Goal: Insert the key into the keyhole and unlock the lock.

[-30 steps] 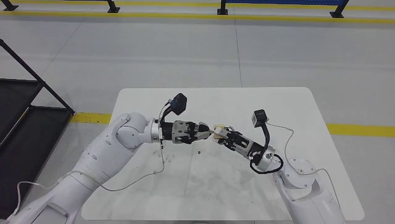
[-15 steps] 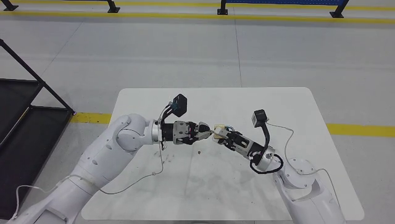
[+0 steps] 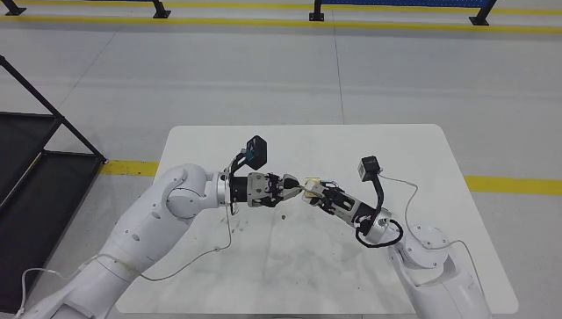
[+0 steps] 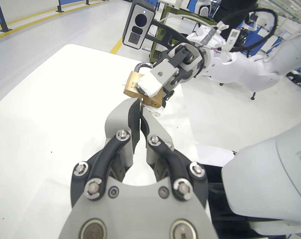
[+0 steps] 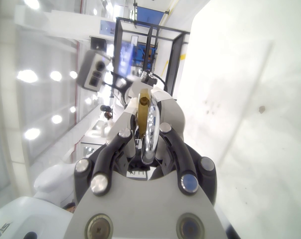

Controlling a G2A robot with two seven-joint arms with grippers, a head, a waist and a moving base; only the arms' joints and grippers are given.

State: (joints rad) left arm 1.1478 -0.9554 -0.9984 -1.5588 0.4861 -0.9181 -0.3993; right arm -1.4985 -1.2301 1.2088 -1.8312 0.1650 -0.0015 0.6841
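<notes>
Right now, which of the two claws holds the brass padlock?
The right gripper, the white-padded one, clamps the padlock; the left gripper pinches only the key.

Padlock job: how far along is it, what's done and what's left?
Done: the right claw holds the brass padlock above the white table, and the left claw grips the small silver key. In hand: the key's tip sits at the padlock's underside; how deep it sits can't be told. Left: turning it; the steel shackle looks closed.
</notes>
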